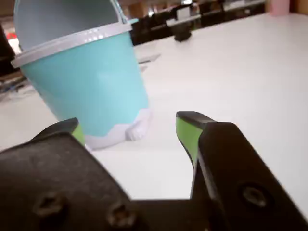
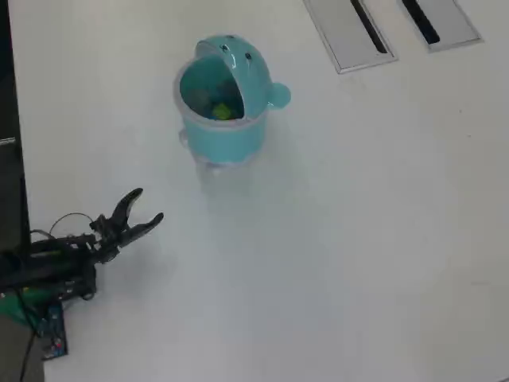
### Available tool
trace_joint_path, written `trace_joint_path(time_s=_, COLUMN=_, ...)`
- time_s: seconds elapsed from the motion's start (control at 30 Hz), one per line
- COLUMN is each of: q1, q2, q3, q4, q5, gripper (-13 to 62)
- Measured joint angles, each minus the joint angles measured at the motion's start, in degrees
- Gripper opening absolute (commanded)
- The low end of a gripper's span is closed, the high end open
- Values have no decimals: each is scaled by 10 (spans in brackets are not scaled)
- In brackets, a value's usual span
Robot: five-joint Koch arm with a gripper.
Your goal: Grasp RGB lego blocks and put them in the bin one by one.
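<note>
The round light-teal bin [image 2: 227,131] stands upright near the top middle of the white table in the overhead view, its domed lid [image 2: 238,56] with two dark dots tipped back. A yellow-green lego block [image 2: 223,111] lies inside it; the rest of the bin's inside is too dim to read. My gripper [image 2: 149,204] sits low at the left, well short of the bin, open and empty. In the wrist view the bin [image 1: 91,82] fills the upper left. The gripper [image 1: 130,131] shows green-padded fingers [image 1: 186,132] spread wide over bare table.
Two grey slotted panels [image 2: 350,32] [image 2: 441,20] are set into the table at the top right. The arm's base and a small circuit board [image 2: 52,330] sit at the lower left by the table's left edge. Dark clutter [image 1: 182,30] stands far behind.
</note>
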Motion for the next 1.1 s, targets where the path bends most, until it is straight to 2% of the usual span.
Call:
trace_joint_path(time_s=0.5, q1=33, q2=0, q3=0, q4=89, q5=215, gripper=348)
trace_joint_path(time_s=0.6, q1=44, q2=0, q3=0, q4=125, q5=315, gripper=347)
trace_joint_path(time_s=0.77, q1=47, q2=1, q3=0, q4=163, q5=407, gripper=353)
trace_joint_path(time_s=1.1, q1=69, q2=0, q3=0, q4=250, q5=451, gripper=363)
